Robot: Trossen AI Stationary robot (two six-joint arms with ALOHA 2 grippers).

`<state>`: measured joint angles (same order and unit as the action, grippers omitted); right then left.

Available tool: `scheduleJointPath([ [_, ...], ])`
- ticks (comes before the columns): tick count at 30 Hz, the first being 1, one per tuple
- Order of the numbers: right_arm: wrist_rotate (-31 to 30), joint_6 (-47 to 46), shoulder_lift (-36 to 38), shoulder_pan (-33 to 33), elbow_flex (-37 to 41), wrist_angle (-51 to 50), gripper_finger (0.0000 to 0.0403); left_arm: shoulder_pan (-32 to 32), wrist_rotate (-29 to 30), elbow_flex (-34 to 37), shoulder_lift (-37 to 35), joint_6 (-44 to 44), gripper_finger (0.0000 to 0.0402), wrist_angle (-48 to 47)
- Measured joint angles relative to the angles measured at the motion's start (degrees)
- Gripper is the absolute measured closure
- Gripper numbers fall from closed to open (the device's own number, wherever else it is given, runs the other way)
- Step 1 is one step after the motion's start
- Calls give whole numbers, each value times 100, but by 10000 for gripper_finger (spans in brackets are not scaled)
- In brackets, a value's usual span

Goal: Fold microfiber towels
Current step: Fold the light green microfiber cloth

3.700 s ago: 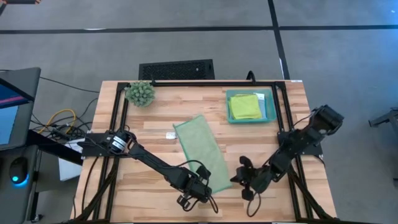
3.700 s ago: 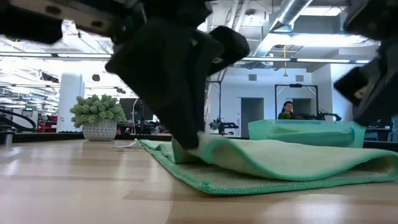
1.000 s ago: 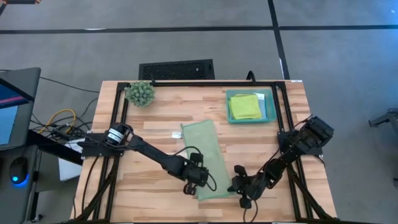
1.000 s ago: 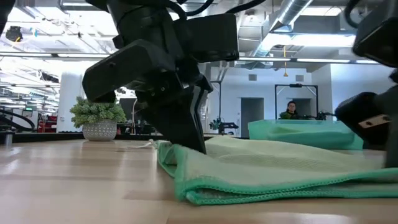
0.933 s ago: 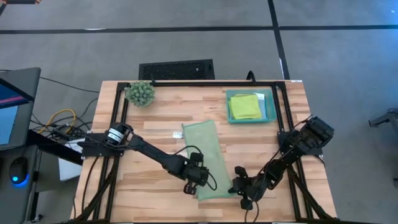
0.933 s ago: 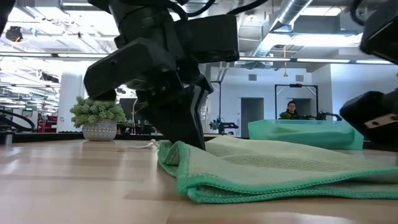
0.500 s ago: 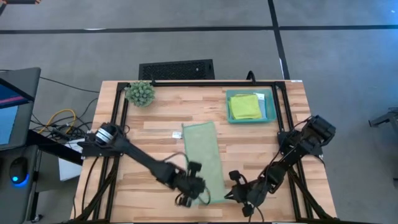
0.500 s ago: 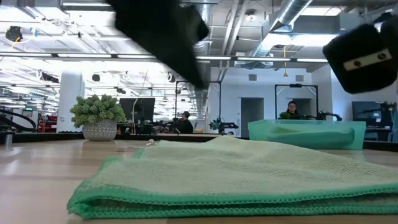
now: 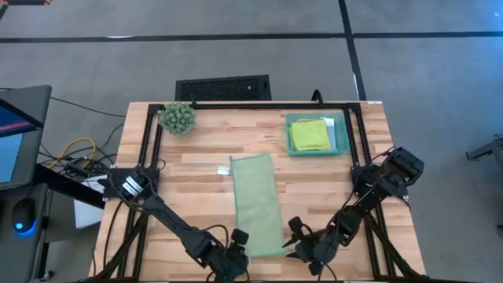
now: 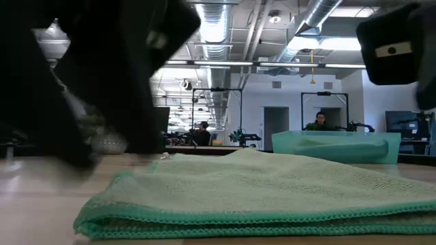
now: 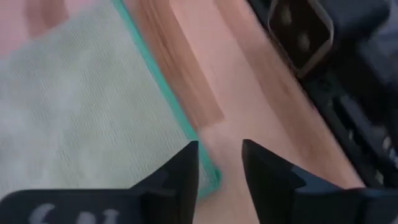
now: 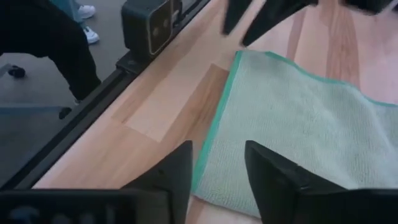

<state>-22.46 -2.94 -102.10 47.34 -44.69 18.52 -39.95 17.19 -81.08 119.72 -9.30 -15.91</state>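
I held my left gripper point(image 9: 234, 253) and right gripper point(image 9: 297, 240) parted and empty at the sage towel's point(image 9: 258, 204) near corners, leaving its fold flat.

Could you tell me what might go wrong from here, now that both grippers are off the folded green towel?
1. The pale green towel lies as a long folded strip with nothing holding it, so its top layer might shift or spring open.
2. The left gripper and right gripper sit open near the strip's near corners; a low move could catch the edge and drag it askew.
3. The two arms are near each other there and might collide.
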Motion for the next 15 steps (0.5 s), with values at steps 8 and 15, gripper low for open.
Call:
scheduleJointPath([
  [8, 22, 5, -37, -73, 0, 63, 207, -16, 25, -9, -15, -280, 248, -115],
  [15, 272, -15, -37, -206, 2, 156, 216, 43, -509, -11, 278, -518, 247, -213],
])
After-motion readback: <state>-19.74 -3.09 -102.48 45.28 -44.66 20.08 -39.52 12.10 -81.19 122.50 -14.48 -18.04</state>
